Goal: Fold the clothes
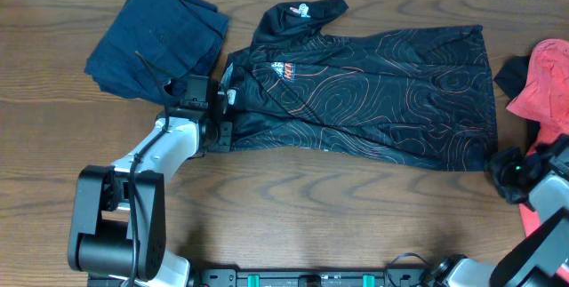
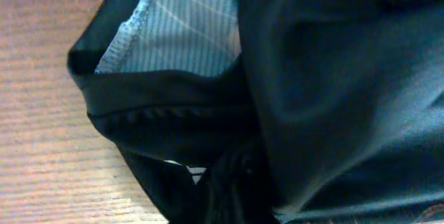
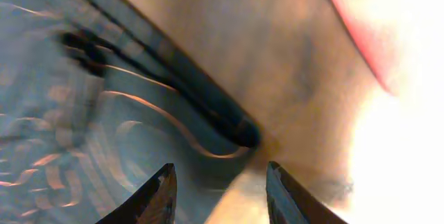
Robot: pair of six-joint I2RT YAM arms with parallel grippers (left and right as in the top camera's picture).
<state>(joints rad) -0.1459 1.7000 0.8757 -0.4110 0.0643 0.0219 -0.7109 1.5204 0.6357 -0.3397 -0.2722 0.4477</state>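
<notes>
The clothes, a black jersey (image 1: 373, 100) with orange contour lines, lie spread sideways on the table, collar end to the left and hem to the right. One sleeve sticks out at the top. My left gripper (image 1: 220, 132) sits at the jersey's near left corner, shut on the fabric. In the left wrist view, dark cloth (image 2: 333, 99) fills much of the frame and hides the fingers. My right gripper (image 1: 505, 170) is at the near right corner of the hem. Its fingers (image 3: 156, 196) stand open around the jersey's edge (image 3: 83, 113), the corner between them.
A navy-blue folded garment (image 1: 160, 38) lies at the back left, touching the jersey's collar end. A coral-red garment (image 1: 547, 83) with a dark piece beside it lies at the right edge, close to my right arm. Bare wooden table (image 1: 311, 216) runs along the front.
</notes>
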